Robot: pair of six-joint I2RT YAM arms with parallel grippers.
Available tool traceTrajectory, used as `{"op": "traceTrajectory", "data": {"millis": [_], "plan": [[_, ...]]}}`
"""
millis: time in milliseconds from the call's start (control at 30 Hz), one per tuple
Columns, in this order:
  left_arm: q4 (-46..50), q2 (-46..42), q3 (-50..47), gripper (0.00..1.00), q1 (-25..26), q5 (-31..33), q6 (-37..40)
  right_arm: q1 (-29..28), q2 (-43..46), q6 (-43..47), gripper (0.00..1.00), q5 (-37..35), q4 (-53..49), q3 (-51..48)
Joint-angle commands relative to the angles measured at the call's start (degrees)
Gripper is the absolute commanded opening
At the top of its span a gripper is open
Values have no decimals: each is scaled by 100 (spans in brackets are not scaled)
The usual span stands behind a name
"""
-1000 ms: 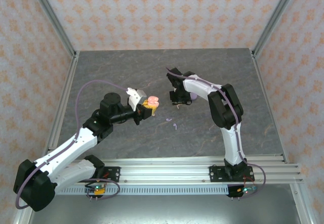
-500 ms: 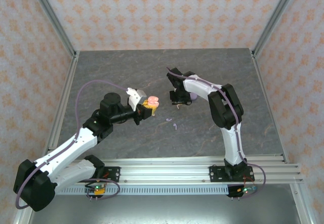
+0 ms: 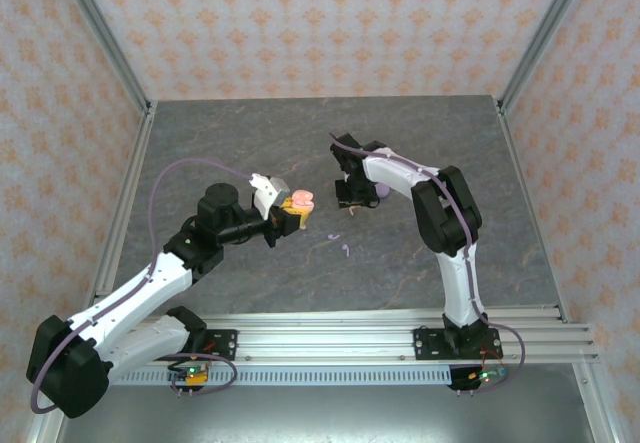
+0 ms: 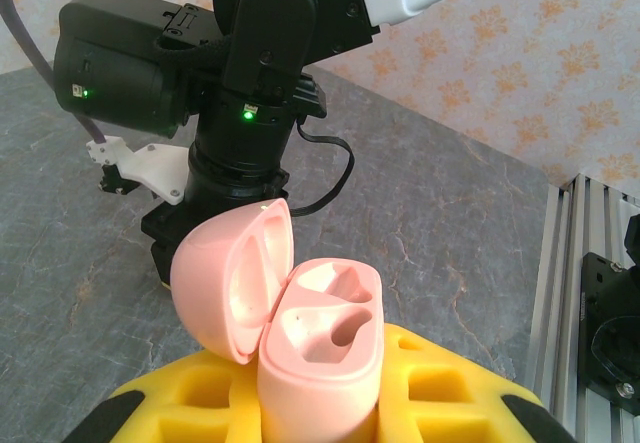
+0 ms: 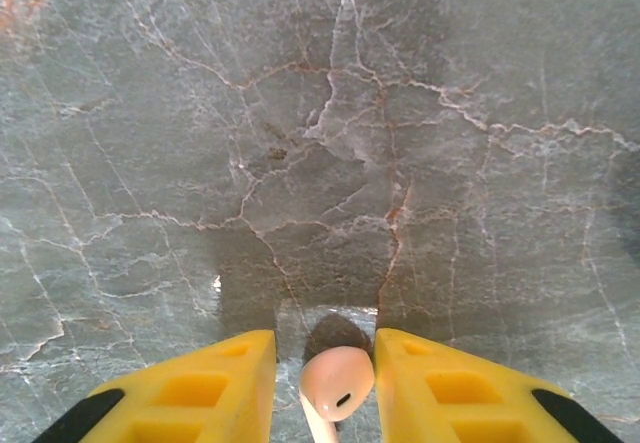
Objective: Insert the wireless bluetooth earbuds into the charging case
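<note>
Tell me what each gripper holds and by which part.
Left gripper: pink case, clamped by its base. Right gripper: pink earbud sits between its jaws, head showing; whether it is gripped cannot be told.

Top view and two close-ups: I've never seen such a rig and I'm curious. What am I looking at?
A left arm and a right arm, both robotic, are bolted at the near edge of a grey table. The top view looks down from above and behind them; each close-up comes from a camera on one wrist. The left end effector is shut on an open pink charging case, its sockets empty. Between the tips of the right end effector sits a pale pink earbud; whether it is gripped, I cannot tell. Two tiny lilac earbuds lie loose on the table.
</note>
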State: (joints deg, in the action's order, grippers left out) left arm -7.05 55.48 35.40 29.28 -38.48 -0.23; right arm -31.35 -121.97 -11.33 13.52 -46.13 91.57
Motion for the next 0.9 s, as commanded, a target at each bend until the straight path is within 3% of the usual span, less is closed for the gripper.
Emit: {"op": "traceTrajectory", "data": {"millis": [0, 400, 867], "plan": [[-14, -99, 70, 5, 34, 42, -88, -4, 12, 101, 32, 169, -506, -34], [29, -99, 106, 5, 34, 69, -109, -1, -148, 394, 31, 151, -756, 142], [49, -115, 108, 5, 39, 64, -98, 32, -109, -58, 32, -50, -405, 315]]}}
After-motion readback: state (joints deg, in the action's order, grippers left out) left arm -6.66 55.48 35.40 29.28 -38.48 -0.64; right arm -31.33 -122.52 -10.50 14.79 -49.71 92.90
